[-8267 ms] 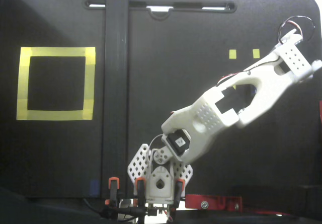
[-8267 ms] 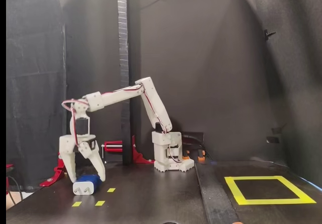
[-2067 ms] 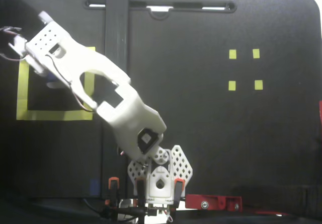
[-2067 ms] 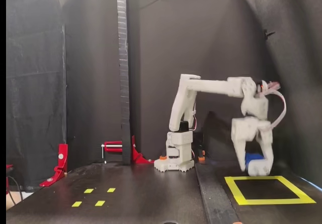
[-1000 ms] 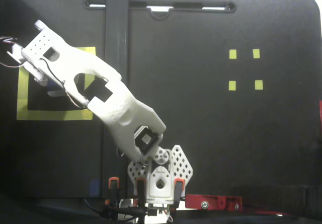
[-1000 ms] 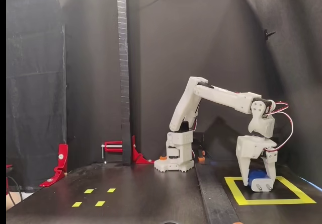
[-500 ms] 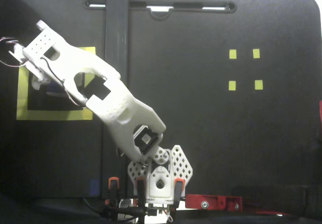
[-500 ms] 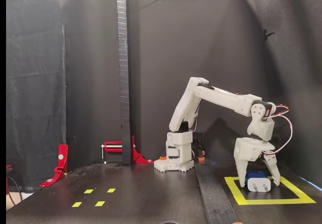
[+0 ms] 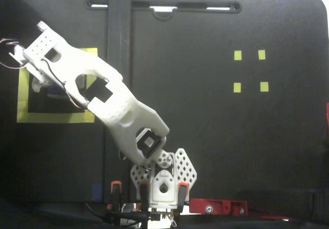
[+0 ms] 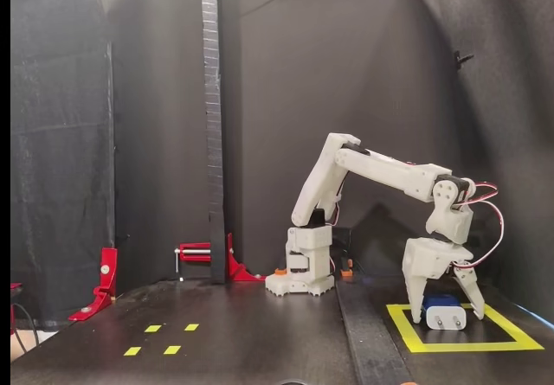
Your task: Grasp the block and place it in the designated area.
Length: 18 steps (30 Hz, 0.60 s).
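Fixed views show the block (image 10: 444, 314) resting inside the designated area (image 10: 407, 330), tool (image 10: 445, 311) spread apart; only retreat seems left.

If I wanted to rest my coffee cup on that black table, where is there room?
Bare table surrounds the four small yellow squares, right of the arm base. The yellow tape frame is crowded: the blue block sits inside, with the open tool straddling it.
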Tool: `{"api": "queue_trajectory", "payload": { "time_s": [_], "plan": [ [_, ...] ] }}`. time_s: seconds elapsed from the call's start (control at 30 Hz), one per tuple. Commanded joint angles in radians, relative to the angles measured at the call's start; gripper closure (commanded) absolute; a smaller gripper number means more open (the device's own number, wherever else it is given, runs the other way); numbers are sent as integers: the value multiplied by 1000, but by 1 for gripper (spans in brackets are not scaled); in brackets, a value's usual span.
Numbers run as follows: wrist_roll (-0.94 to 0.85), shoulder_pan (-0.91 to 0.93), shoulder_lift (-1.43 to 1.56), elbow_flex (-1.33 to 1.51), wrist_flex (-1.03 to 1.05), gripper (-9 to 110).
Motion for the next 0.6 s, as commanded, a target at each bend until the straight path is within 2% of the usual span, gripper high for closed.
{"api": "queue_trajectory", "payload": {
  "time_s": [0.0, 0.57],
  "plan": [
    [-3, 11, 110, -5, 26, 60],
    [-3, 20, 417, -6, 213, 60]
  ]
}}
